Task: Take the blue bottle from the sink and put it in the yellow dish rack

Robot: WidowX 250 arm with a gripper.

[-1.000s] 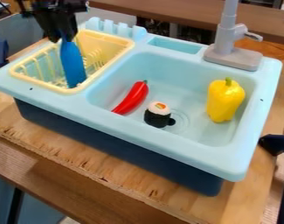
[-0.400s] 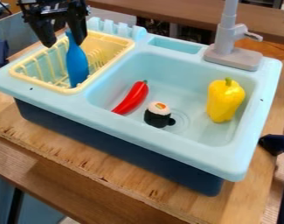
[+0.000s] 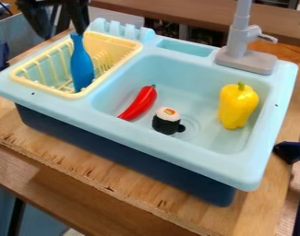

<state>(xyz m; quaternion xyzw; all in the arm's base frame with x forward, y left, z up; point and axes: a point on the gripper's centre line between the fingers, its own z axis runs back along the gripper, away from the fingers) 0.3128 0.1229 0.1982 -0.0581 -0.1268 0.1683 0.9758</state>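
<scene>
Black, with gripper (image 3: 62,35) spread open, hangs near the top of the blue bottle (image 3: 81,67) standing inside the yellow rack (image 3: 43,88).

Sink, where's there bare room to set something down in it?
Barest is the basin floor between the red chili and yellow pepper, on the faucet side of the sushi. It's tighter where chili and sushi sit close, and around the blue bottle in the rack, with the tool near its neck.
</scene>
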